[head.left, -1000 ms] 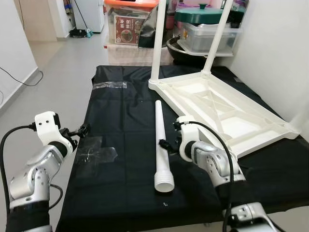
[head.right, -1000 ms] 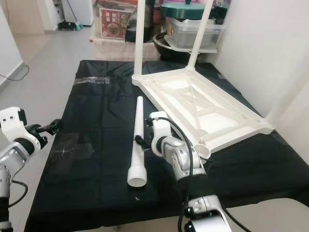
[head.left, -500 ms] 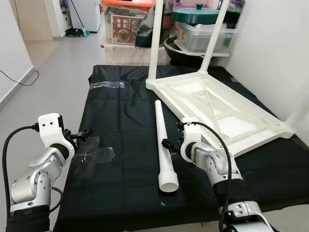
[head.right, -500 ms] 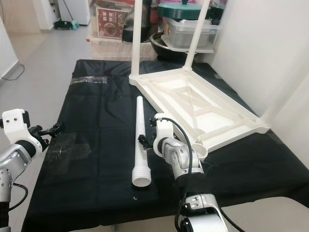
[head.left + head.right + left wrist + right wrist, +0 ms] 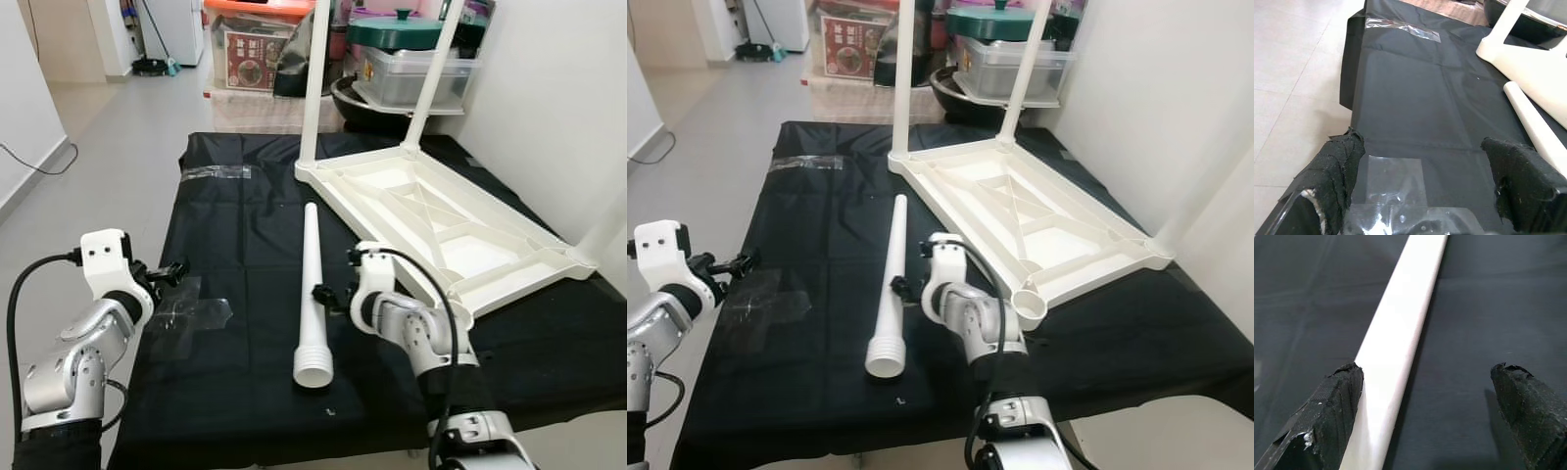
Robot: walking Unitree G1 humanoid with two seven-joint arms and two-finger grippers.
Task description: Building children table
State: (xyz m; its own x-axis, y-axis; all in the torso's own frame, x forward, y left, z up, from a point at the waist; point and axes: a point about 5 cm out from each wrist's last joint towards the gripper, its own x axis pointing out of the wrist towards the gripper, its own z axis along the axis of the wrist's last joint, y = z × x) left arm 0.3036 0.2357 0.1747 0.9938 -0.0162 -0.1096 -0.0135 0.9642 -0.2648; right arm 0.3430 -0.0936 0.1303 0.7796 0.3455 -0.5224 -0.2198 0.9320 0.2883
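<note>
Beside the loose table leg point(image 5: 312, 284), your right gripper point(image 5: 324, 293) is spread wide, one finger touching it; a nudge could roll it away.

The right tool point(image 5: 323, 294) sits at the end of a bent silver arm that reaches forward and inward from the robot's right side, a black cable looping over its white wrist housing. Its two black fingers point(image 5: 1332, 416) are spread wide apart, pointing toward the robot's left. The left tool point(image 5: 168, 270) is held out low on the robot's left, elbow bent, wrist raised. Its fingers point(image 5: 1337, 171) are likewise spread wide, gripping nothing.
</note>
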